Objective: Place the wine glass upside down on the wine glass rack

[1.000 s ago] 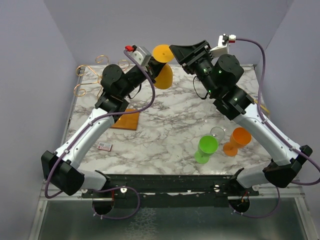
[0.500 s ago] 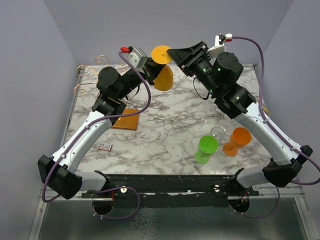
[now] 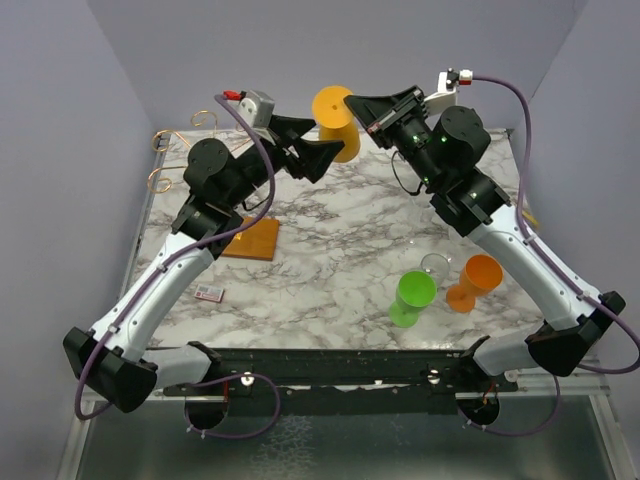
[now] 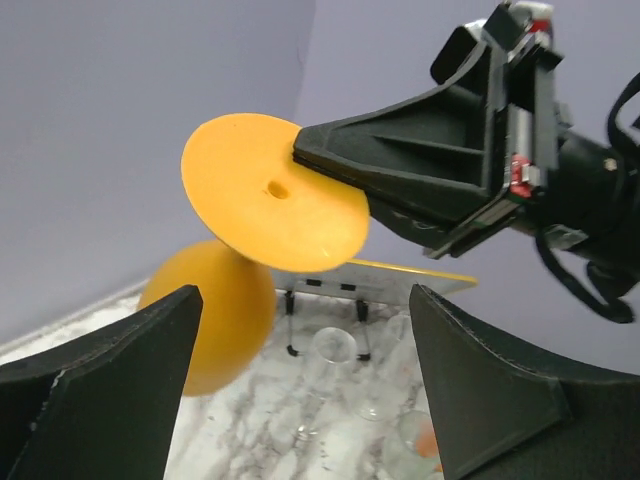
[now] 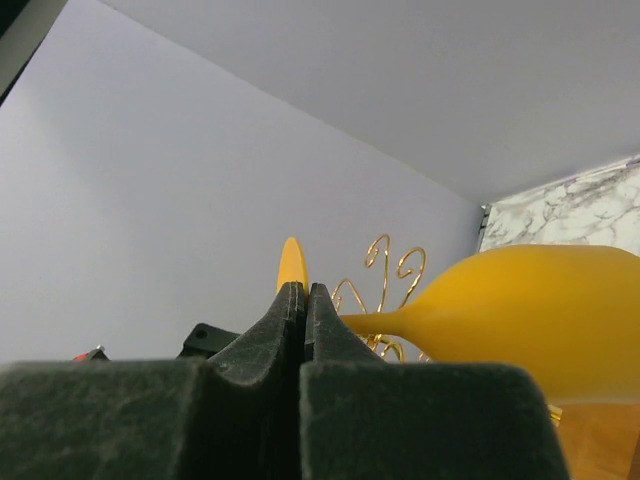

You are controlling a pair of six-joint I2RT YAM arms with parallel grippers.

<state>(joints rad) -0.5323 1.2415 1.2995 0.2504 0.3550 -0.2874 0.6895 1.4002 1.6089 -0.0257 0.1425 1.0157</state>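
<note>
From above, both my arms reach high and inward. My right claw, earlier unclosed, now pinches the wine glass by its foot rim. My left claw, earlier clamped, gapes beside the bowl. The wine glass rack stands well left of it. Left wrist: foot faces me, bowl lower-left. Right wrist: stem runs rightward.

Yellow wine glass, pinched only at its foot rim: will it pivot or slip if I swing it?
The wine glass looks like opaque plastic: probably light, not brittle. The right tool clamps only its foot's edge, bowl sticking out sideways, so it may pivot. The smooth foot could slip.
</note>
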